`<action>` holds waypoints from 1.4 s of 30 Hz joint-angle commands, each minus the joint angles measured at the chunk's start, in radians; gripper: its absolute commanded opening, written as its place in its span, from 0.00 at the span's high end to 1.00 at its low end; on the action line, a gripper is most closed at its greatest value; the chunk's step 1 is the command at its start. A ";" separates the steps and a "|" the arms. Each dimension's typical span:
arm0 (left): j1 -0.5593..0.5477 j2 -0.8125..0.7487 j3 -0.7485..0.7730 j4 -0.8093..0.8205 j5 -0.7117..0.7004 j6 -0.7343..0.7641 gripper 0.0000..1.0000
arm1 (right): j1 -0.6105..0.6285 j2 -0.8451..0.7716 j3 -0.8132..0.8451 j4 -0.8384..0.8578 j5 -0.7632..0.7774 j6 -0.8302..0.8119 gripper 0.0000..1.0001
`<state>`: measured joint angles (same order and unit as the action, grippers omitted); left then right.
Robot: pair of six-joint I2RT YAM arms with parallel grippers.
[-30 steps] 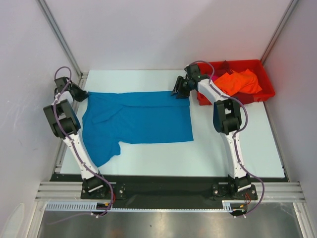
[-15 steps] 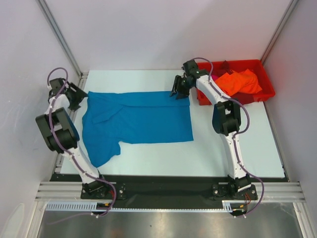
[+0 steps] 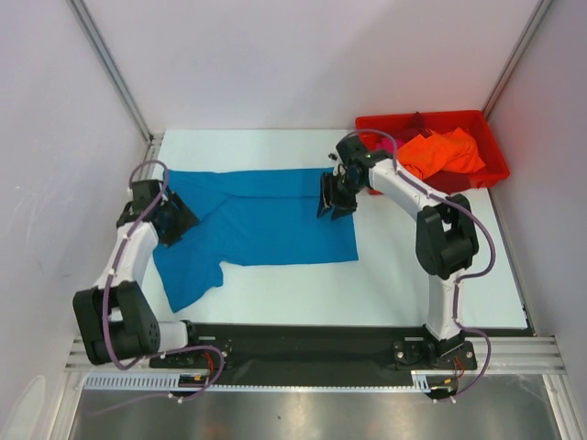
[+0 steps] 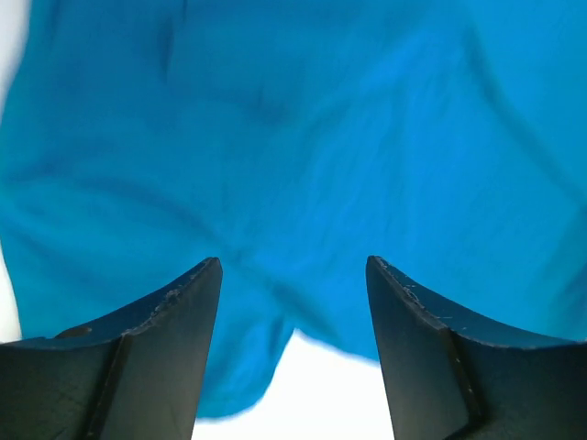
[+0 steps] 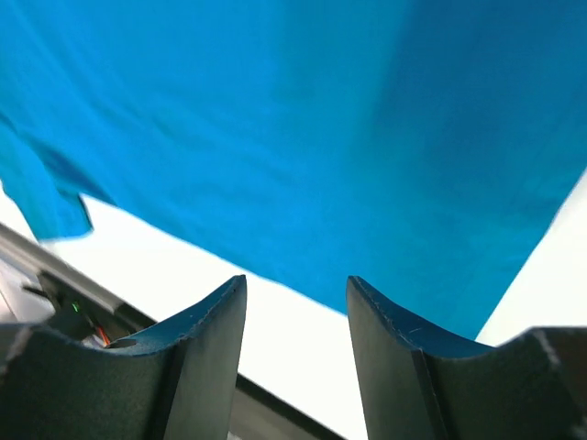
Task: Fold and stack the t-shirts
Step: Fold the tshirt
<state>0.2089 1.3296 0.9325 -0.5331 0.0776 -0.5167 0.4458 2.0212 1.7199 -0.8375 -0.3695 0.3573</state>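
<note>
Seen from overhead, the teal-blue t-shirt [image 3: 266, 220] lies on the white table [image 3: 413, 275] with its far side folded over and one sleeve trailing toward the near edge. The left gripper [image 3: 174, 223] sits low over the shirt's left end, jaws parted and cloth beneath them. The right gripper [image 3: 332, 203] hangs over the shirt's right hem, jaws also apart. Beyond it and off to its right stands the red bin [image 3: 486, 181], holding a crumpled orange t-shirt [image 3: 445, 151].

In the left wrist view, the two fingers [image 4: 165, 321] stand wide apart and released, with nothing between them. Wrinkled teal cloth fills the space ahead of the tips. Its edge crosses the gap, and bare white table shows just beneath.

In the right wrist view, the fingers [image 5: 197, 339] are parted and grip nothing. Smooth teal cloth lies ahead of the tips, its edge slanting just beyond them. White table shows between the jaws.
</note>
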 commanded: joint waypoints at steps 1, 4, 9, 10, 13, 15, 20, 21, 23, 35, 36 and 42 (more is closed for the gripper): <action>-0.051 -0.104 -0.066 -0.065 -0.019 -0.039 0.31 | 0.019 -0.100 -0.110 0.046 -0.032 -0.050 0.47; -0.100 -0.125 -0.103 -0.028 -0.050 -0.046 0.39 | 0.031 -0.134 -0.189 0.081 -0.016 -0.080 0.47; -0.132 0.037 0.013 0.085 -0.041 0.082 0.57 | 0.033 -0.139 -0.210 0.087 -0.035 -0.078 0.48; -0.131 0.084 0.050 0.078 -0.042 0.107 0.57 | 0.033 -0.144 -0.213 0.089 -0.037 -0.078 0.48; -0.138 0.258 0.216 0.013 -0.074 0.211 0.62 | 0.031 -0.170 -0.233 0.095 -0.037 -0.084 0.48; -0.152 0.364 0.326 -0.037 -0.075 0.271 0.65 | 0.030 -0.180 -0.259 0.103 -0.031 -0.086 0.48; -0.230 0.479 0.477 -0.096 -0.208 0.372 0.70 | 0.025 -0.187 -0.289 0.109 -0.040 -0.078 0.48; -0.239 0.500 0.500 -0.105 -0.225 0.379 0.69 | 0.027 -0.188 -0.292 0.113 -0.042 -0.074 0.48; -0.267 0.525 0.523 -0.126 -0.283 0.388 0.67 | 0.024 -0.193 -0.296 0.120 -0.046 -0.073 0.48; -0.319 0.661 0.592 -0.170 -0.420 0.460 0.60 | -0.001 -0.200 -0.341 0.140 -0.059 -0.075 0.48; -0.319 0.665 0.591 -0.160 -0.427 0.465 0.60 | -0.004 -0.200 -0.347 0.141 -0.059 -0.075 0.48; -0.319 0.712 0.601 -0.151 -0.463 0.478 0.60 | -0.012 -0.200 -0.364 0.147 -0.066 -0.077 0.48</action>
<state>-0.1093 2.0232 1.4857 -0.6933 -0.3378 -0.0708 0.4370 1.8683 1.3582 -0.7128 -0.4171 0.2932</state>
